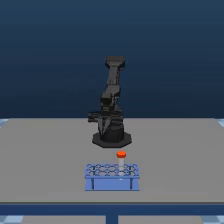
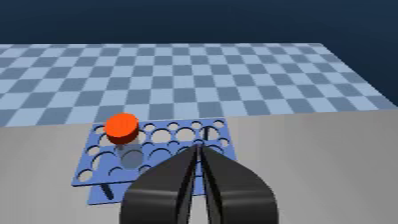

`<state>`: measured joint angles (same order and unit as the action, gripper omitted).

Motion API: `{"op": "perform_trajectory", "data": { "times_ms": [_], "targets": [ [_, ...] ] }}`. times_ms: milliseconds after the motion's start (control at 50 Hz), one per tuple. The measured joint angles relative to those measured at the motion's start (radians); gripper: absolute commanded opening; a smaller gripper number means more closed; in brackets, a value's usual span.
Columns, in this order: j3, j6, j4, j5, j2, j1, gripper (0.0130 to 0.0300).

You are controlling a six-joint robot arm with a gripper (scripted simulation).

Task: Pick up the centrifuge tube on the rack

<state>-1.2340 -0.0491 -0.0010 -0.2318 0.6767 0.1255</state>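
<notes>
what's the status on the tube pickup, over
Gripper shut, empty, above the rack. Tube upright in the rack, orange cap up, not gripped. Nothing in the way.

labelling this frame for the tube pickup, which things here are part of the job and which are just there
Part of the job:
- centrifuge tube, orange-red cap, standing in the rack
- rack, light blue, rows of round holes
- gripper, fingers closed together, apart from the tube

Just there:
- grey table
- checkered blue floor beyond the table edge
- arm's black base
</notes>
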Motion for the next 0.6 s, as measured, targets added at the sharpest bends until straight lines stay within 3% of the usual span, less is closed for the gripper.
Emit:
{"op": "perform_trajectory", "data": {
  "times_ms": [20,600],
  "targets": [
    [0.000,0.000,0.000,0.000,0.000,0.000,0.0300],
    [0.001,-0.004,0.005,0.000,-0.001,-0.001,0.0300]
  ]
}}
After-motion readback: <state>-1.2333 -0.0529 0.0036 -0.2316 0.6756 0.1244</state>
